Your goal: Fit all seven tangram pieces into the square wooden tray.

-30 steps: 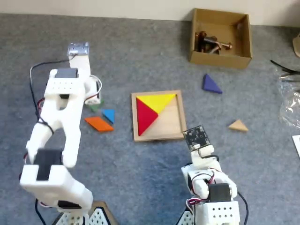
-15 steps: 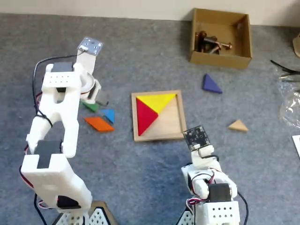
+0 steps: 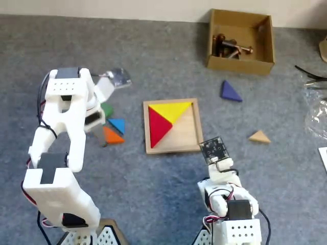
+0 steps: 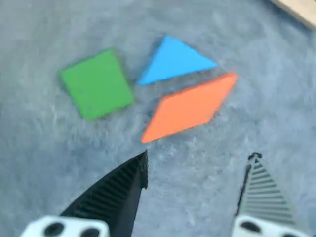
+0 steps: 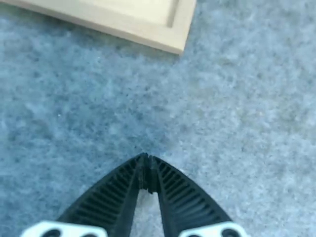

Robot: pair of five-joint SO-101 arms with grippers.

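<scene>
1. Hanging over the grey carpet (image 4: 44,163), the left gripper (image 4: 198,162) has its two fingers spread wide, with nothing between them.
2. Just beyond the gap between those fingertips lies the orange parallelogram (image 4: 190,106), flat on the carpet and untouched.
3. Past the parallelogram, farther from the fingertips, sits the blue triangle (image 4: 175,61). The two are very close, and it is hard to tell whether they touch.
4. The green square (image 4: 97,84) lies beyond the dark finger, off to its outer side, just beside the blue triangle.
5. The right gripper (image 5: 147,170) has its fingers pressed together, tips meeting, pinching nothing.
6. Ahead of those closed tips — apart from them — is a corner of the square wooden tray (image 5: 177,34).
7. From the high view, the tray holds a yellow triangle (image 3: 171,111) and a red triangle (image 3: 158,126), touching along one edge; the rest is bare wood.
8. A purple triangle (image 3: 230,92) and a tan triangle (image 3: 260,137) lie on the carpet — well apart from both grippers' fingers and outside the tray.
</scene>
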